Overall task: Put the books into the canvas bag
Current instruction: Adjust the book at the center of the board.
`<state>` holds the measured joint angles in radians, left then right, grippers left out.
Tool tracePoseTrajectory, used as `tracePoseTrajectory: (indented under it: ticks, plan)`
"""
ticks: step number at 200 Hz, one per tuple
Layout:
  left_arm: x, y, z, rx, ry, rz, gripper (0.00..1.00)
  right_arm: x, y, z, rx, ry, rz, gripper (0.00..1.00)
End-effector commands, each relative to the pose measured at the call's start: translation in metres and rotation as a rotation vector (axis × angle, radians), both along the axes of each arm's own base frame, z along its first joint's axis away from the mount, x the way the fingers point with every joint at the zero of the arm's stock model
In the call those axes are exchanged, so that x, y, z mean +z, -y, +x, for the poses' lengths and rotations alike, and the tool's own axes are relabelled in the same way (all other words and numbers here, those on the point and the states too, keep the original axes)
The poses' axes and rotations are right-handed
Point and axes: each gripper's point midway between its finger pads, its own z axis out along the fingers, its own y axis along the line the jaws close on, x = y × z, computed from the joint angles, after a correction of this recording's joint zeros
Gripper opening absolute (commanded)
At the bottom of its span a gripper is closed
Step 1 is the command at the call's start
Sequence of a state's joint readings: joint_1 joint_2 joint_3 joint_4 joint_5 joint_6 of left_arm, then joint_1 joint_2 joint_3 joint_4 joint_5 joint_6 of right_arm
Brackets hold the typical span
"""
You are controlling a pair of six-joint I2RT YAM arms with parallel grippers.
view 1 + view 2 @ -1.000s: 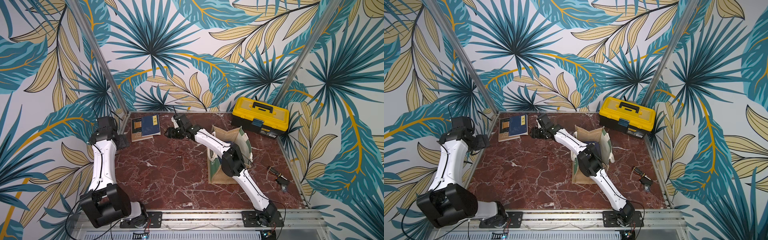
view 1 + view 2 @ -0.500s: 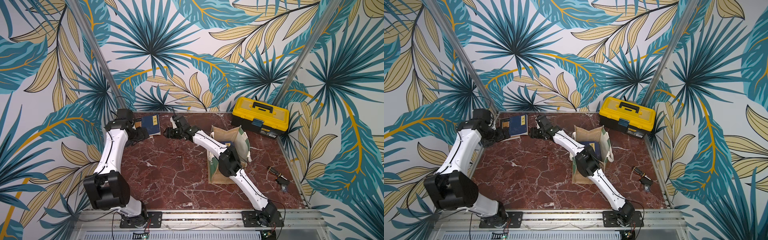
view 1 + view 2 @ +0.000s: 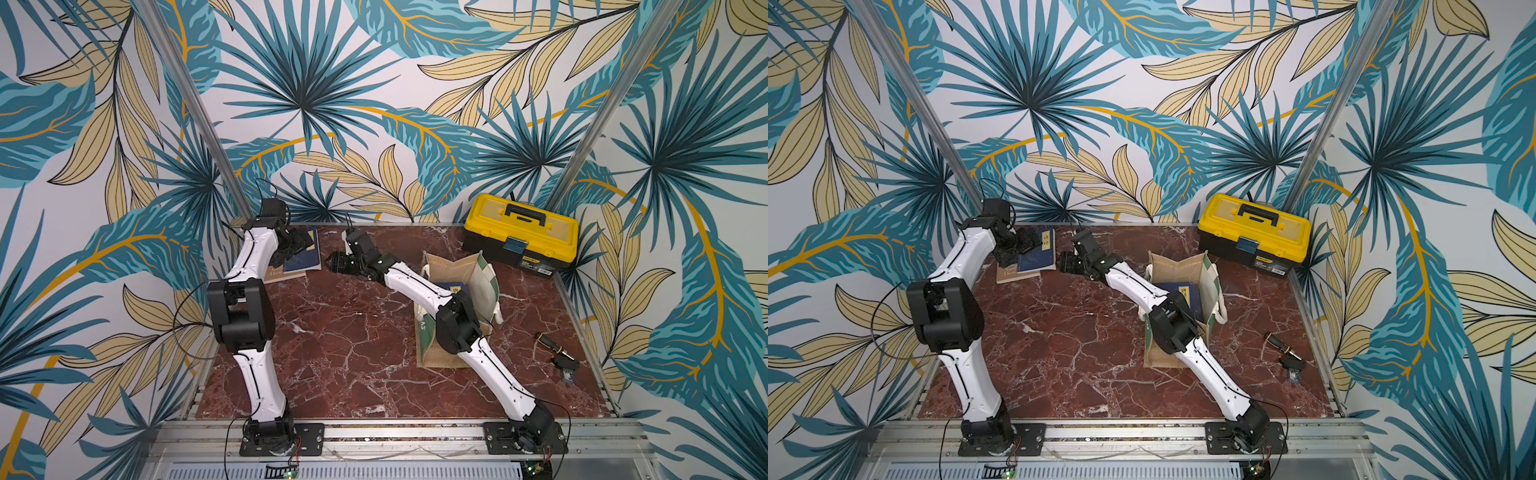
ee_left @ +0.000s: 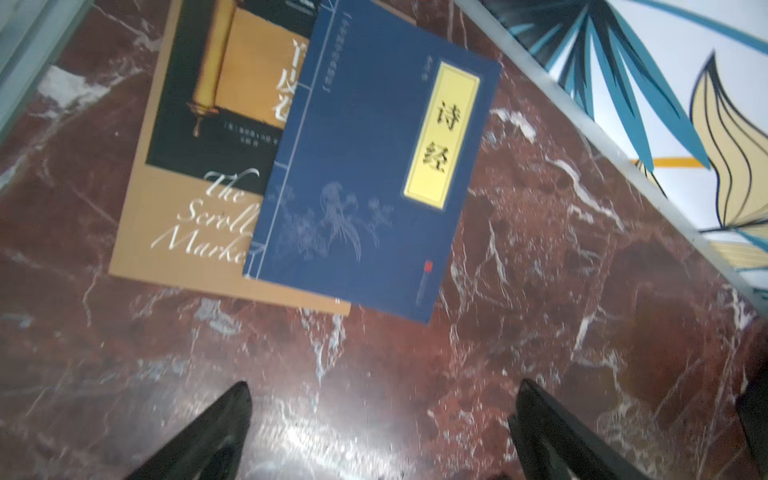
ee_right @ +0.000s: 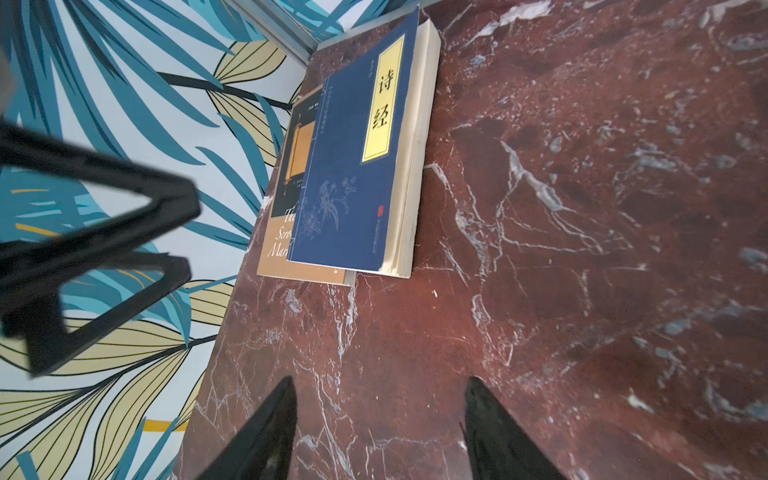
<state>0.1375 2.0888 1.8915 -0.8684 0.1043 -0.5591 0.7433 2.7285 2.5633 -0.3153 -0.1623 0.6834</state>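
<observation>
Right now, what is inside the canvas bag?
Inside the canvas bag, one navy book with a yellow label shows. The right arm crosses over the opening and hides the near part of the interior, so any other books there cannot be seen.
</observation>
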Motion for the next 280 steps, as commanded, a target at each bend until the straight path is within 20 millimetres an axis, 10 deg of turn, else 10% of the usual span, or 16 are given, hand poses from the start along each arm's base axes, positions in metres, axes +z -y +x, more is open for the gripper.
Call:
tracePoseTrajectory:
  ticks: [1, 63, 113, 280]
  plan:
    - [0.002, -0.042, 0.022, 0.113, 0.041, 0.018, 0.99, -0.018, -0.005, 0.006, -0.029, 0.004, 0.006, 0.64]
    - [-0.034, -0.12, 0.04, 0.24, 0.022, 0.048, 1.0, -0.031, -0.006, 0.009, -0.039, -0.006, 0.014, 0.65]
    - [-0.057, -0.136, 0.052, 0.207, -0.003, 0.049, 0.98, -0.042, -0.009, 0.011, -0.041, -0.016, 0.032, 0.65]
    - [-0.098, -0.049, 0.068, -0.077, -0.052, -0.066, 0.94, -0.04, 0.024, 0.034, -0.103, -0.034, 0.043, 0.66]
